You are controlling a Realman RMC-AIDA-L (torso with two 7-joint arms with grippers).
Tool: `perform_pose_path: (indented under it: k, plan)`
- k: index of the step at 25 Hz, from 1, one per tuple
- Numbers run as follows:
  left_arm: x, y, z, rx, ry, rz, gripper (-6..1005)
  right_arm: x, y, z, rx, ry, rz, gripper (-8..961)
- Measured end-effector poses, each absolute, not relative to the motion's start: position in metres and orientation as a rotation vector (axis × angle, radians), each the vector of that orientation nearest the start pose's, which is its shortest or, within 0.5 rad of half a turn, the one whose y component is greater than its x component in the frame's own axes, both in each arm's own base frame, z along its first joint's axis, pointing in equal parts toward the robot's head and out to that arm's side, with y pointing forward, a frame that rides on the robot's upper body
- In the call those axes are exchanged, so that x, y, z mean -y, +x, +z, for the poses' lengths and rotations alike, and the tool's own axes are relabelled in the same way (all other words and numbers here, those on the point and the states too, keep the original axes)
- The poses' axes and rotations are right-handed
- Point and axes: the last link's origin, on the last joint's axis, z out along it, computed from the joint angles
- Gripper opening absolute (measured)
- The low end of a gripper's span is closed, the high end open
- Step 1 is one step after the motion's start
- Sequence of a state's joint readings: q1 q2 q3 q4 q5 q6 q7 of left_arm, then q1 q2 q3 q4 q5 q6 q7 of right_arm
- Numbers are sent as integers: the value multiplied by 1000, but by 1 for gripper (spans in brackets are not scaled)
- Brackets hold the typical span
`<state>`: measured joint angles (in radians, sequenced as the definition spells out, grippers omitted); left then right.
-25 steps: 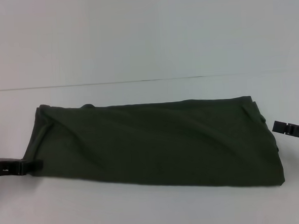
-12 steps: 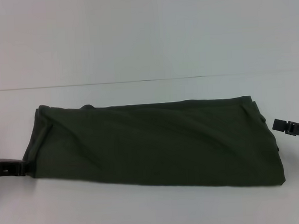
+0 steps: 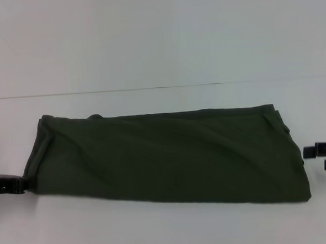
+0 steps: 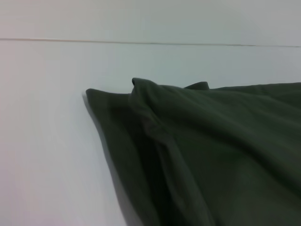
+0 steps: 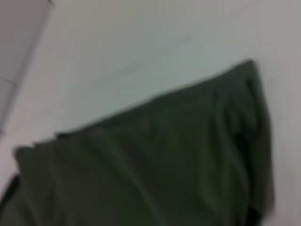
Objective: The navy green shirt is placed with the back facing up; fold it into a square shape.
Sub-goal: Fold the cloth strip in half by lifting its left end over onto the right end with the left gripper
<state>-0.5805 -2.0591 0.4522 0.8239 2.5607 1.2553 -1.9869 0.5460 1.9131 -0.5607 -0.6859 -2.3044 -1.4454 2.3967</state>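
Navy green shirt (image 3: 165, 158) lying mid-table as long soft matte band, plain side up, creases running diagonally. Left gripper (image 3: 14, 185) touching its left near corner, finger state unclear. Right gripper (image 3: 320, 158) hovering just off right edge, fingers apart. White table (image 3: 159, 56) looking smooth.

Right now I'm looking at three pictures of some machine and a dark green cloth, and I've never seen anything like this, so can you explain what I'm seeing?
This is a two-armed robot folding laundry. The widest picture comes from a camera on its head, looking down at a white table. The other two come from cameras on its wrists, each close to one end of the cloth. On the table lies the navy green shirt, already folded into a long band, not yet a square. The dark clamp at the shirt's left end is the left gripper. The right gripper sits just off the shirt's right end with its fingers apart, holding nothing.
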Motion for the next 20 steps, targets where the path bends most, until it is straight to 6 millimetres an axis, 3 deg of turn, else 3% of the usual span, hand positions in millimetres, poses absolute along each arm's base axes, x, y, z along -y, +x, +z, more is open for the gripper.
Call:
perform_pose_path:
  k: [9, 20]
  plan:
    - [-364, -339, 58, 1276, -2201, -122, 25, -369, 315, 58, -1884, -2065, 110, 942]
    - [-362, -338, 62, 1267, -2211, -119, 31, -374, 304, 39, -1873, -2101, 93, 894]
